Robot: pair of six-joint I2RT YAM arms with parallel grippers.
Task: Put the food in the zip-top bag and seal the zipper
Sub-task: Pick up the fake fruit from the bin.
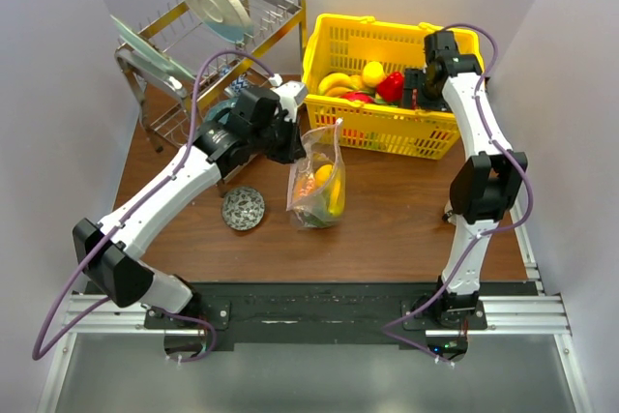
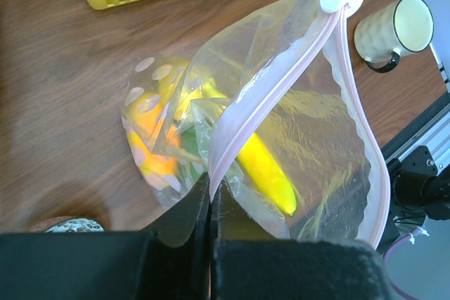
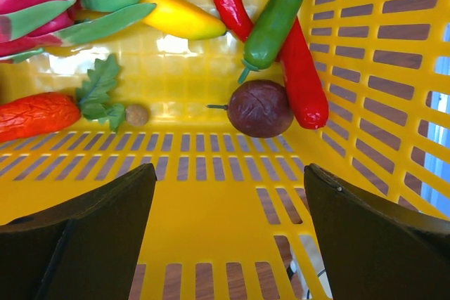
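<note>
Close to me, on the brown table [image 1: 387, 229], lies the zip-top bag [image 1: 317, 181]. It is in the middle, just in front of the yellow basket [image 1: 387, 137]. My left gripper [image 2: 210, 191] has its jaws pressed tight on the pink zipper [image 2: 281, 82] at the bag's rim, and this holds the mouth up and open. The mouth faces up. Inside the bag I see a banana [image 2: 266, 168] and something orange.

Farther back, my right gripper [image 3: 230, 173] is down inside the basket. Its jaws are wide apart and hold nothing. Just past them, a little right of the middle, sits a round purple fruit [image 3: 260, 108]. It is the piece of food closest to the jaws. A red chili [image 3: 304, 75] lies right beside it and a green cucumber [image 3: 278, 12] points at it from behind. Both long ones run away from the jaws, not across them. A carrot [image 3: 35, 114] lies off to the left.

I think the right arm should take the next piece, because it is right there and the left arm is busy with the bag. The purple fruit is round, so it may roll when the jaws close. After that it must go left and toward me, to the bag's mouth
</note>
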